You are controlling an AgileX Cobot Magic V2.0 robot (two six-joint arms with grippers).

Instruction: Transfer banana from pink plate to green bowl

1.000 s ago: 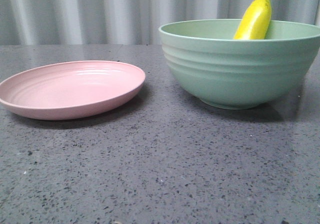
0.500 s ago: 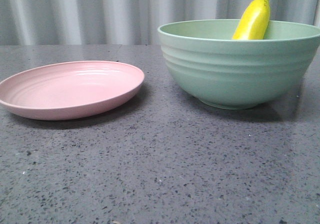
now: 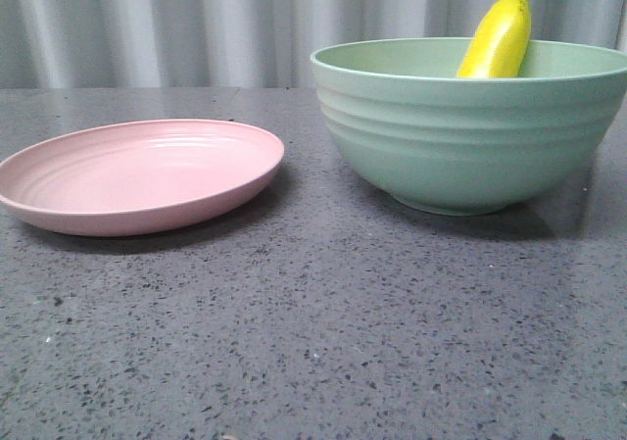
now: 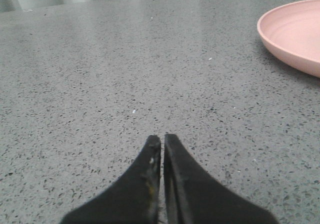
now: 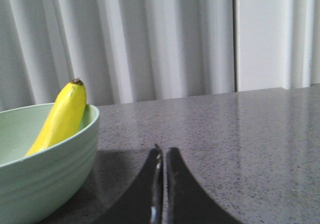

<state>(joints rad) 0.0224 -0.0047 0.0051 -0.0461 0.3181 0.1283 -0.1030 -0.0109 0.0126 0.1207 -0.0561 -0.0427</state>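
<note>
The banana [image 3: 498, 38] stands tilted inside the green bowl [image 3: 470, 136], its dark tip sticking up over the far rim; it also shows in the right wrist view [image 5: 60, 119] with the bowl [image 5: 45, 164]. The pink plate [image 3: 137, 175] lies bare to the left of the bowl and shows partly in the left wrist view [image 4: 295, 34]. My left gripper [image 4: 162, 140] is shut and empty over bare table, apart from the plate. My right gripper [image 5: 164, 151] is shut and empty beside the bowl, apart from it. Neither gripper shows in the front view.
The grey speckled tabletop [image 3: 313, 342] stretches in front of the plate and bowl. A pale pleated curtain [image 3: 196, 19] hangs behind the table's far edge.
</note>
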